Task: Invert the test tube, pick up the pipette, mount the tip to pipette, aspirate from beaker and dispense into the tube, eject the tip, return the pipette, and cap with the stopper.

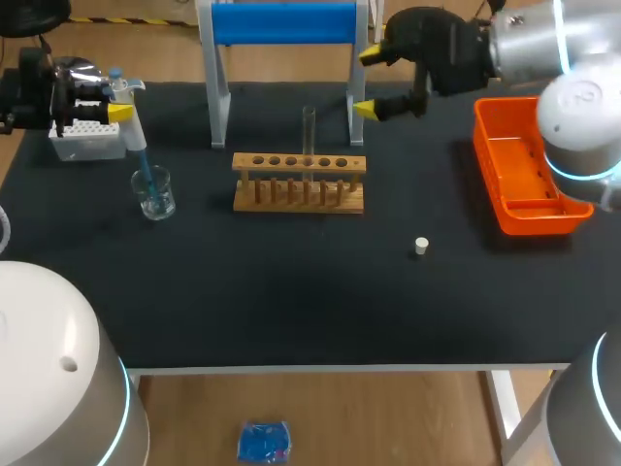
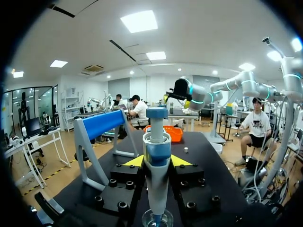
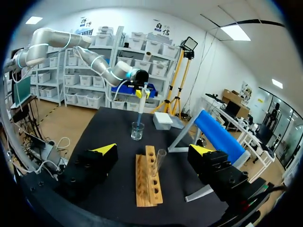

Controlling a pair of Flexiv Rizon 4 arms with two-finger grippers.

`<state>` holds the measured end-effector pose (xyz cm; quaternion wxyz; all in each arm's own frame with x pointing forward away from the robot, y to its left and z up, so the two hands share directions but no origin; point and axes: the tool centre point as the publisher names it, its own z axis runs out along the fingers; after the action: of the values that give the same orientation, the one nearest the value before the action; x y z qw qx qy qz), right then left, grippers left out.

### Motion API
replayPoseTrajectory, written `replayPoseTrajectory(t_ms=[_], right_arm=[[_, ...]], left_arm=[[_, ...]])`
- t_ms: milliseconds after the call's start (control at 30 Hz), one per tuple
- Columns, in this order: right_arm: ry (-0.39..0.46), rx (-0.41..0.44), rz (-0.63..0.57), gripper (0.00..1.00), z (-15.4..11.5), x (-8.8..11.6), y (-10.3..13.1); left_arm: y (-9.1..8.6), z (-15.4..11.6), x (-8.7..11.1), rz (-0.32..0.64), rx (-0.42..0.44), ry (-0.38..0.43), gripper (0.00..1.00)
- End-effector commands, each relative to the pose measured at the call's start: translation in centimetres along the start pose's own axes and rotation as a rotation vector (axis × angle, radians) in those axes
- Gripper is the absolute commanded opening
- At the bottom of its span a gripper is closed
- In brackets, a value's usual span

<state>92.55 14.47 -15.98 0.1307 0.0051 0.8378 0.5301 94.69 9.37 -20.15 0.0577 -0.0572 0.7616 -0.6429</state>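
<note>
Here the left tool (image 2: 156,161) pinches the upright pipette (image 1: 129,121), tip (image 1: 145,171) seemingly in the beaker (image 1: 155,194) (right tool (image 1: 371,83) spread).

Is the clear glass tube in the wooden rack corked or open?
Open. The clear glass tube stands in the wooden rack with a bare mouth; the small white stopper lies apart on the black table.
</note>
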Motion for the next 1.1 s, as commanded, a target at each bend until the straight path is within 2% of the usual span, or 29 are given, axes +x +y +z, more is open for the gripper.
replayPoseTrajectory(t_ms=[33,433,1100], right_arm=[[0.001,-0.08,-0.001,1.0,0.3,0.3,-2.1],[0.021,-0.092,0.014,1.0,3.9,-0.5,-4.7],[0.028,-0.086,0.016,1.0,4.3,-0.5,-4.9]], left_arm=[[-0.1,-0.1,0.0,0.0,-0.001,0.001,0.0],[-0.1,-0.1,0.0,0.0,-0.001,0.001,0.0],[-0.1,-0.1,0.0,0.0,-0.001,0.001,0.0]])
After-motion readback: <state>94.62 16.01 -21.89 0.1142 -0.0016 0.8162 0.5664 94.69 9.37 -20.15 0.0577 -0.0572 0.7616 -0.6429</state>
